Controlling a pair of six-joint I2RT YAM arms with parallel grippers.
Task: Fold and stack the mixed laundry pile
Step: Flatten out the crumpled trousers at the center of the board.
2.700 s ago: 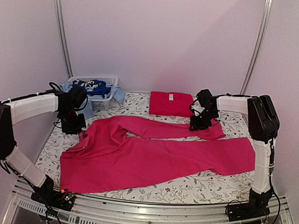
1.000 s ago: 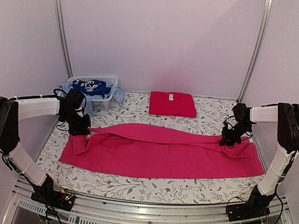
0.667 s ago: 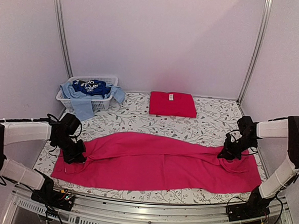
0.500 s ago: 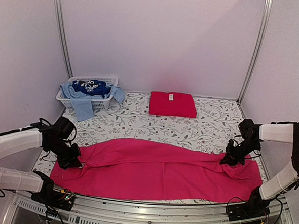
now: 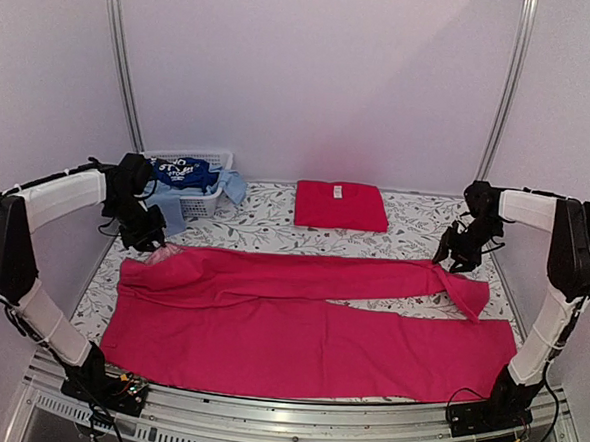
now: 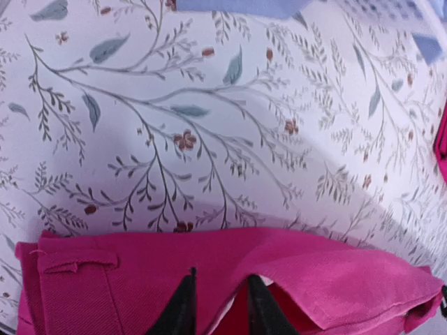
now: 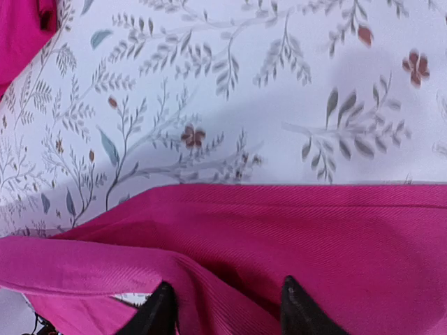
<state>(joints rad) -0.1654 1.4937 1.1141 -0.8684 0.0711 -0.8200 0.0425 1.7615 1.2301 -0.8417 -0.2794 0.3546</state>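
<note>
Magenta twill trousers (image 5: 308, 332) lie flat, left claw (image 6: 220, 296) slightly parted, right claw (image 7: 225, 296) wider apart above them.

The trousers (image 5: 309, 312) lay spread across the near half of the table (image 5: 415, 228), waist end to the left, legs running right. Behind their middle sat a folded garment (image 5: 341, 205). Behind their left end stood the basket (image 5: 202, 204) (more garments (image 5: 183, 172) heaped in it, one draped over its front rim). The left gripper (image 5: 149, 243) hung at the trousers' far left corner, and the right gripper (image 5: 449, 260) at the far leg's right end.
</note>
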